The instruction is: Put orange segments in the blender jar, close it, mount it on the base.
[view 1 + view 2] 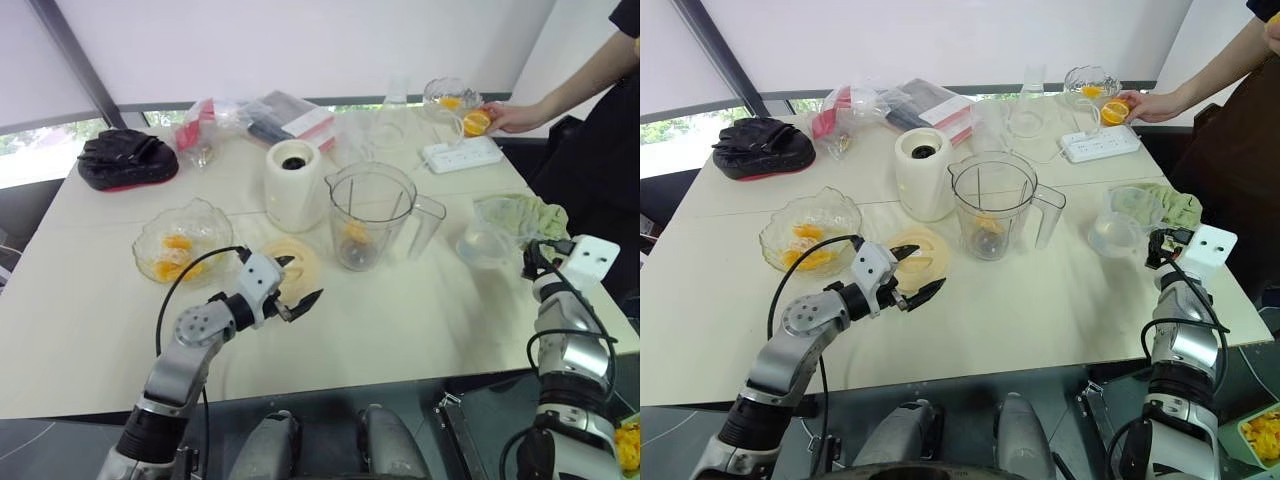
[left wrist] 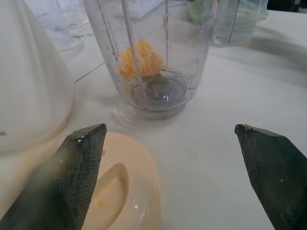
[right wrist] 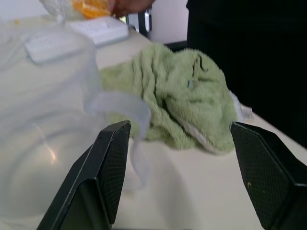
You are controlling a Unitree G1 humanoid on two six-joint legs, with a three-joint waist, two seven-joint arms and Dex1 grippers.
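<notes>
Blender jar (image 1: pixel 372 215), mouth uncovered above — base (image 1: pixel 294 185) stands just beside it on the left, lid (image 1: pixel 292 262) lies front-left, bare table (image 1: pixel 400 320) in front.

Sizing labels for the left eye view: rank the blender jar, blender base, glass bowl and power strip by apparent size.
1. blender jar, handle included.
2-3. glass bowl and blender base: too alike to rank, and the bowl sits nearer the camera.
4. power strip, far back.
</notes>
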